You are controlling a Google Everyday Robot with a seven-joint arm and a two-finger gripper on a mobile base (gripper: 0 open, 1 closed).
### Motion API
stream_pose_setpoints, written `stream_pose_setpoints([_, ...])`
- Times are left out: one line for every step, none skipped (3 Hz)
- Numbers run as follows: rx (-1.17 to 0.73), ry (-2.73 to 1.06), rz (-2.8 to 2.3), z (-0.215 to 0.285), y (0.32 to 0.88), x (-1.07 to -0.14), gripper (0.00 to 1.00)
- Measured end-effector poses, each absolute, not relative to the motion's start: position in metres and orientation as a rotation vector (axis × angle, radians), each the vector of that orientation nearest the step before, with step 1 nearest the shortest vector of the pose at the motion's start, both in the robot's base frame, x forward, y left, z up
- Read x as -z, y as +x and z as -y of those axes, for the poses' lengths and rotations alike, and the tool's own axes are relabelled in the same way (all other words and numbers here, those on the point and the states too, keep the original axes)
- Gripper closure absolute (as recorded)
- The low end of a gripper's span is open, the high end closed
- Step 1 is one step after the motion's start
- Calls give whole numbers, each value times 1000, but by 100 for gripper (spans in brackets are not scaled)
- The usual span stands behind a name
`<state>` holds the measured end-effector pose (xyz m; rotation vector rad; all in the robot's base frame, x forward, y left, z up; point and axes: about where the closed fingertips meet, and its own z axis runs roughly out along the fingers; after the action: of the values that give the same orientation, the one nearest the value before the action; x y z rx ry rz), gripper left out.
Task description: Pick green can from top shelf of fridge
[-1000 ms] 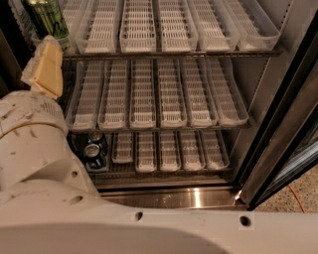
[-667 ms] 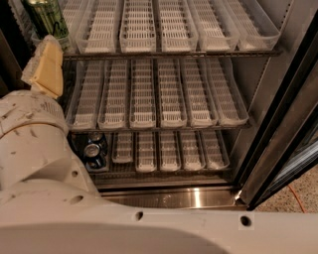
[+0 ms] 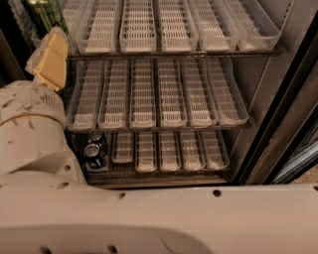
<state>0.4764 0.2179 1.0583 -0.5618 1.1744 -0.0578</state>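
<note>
The green can (image 3: 43,14) stands at the far left of the top shelf (image 3: 174,53), cut off by the upper edge of the view. The shelf holds a row of clear slotted lane trays (image 3: 136,25) with nothing else in them. My gripper (image 3: 49,60), cream and yellow, sits just below and in front of the can, at the shelf's left end. It is not around the can. My white arm (image 3: 30,124) fills the left and bottom of the view. The fridge (image 3: 271,94) stands open in front of me.
The middle shelf (image 3: 159,94) and lower shelf (image 3: 169,149) carry more clear lane trays. Dark blue cans (image 3: 93,149) with silver lids stand at the lower shelf's left. The black door frame (image 3: 285,124) slants down the right side.
</note>
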Motion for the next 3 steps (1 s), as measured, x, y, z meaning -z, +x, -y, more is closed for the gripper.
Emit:
stream_pose_setpoints([110,-472,-1178,-210,498,-1065,0])
stream_pose_setpoints([130,-419,-1190,-210,515,-1066,0])
stream_pose_setpoints([142,-385,-1198,-209,527,-1066,1])
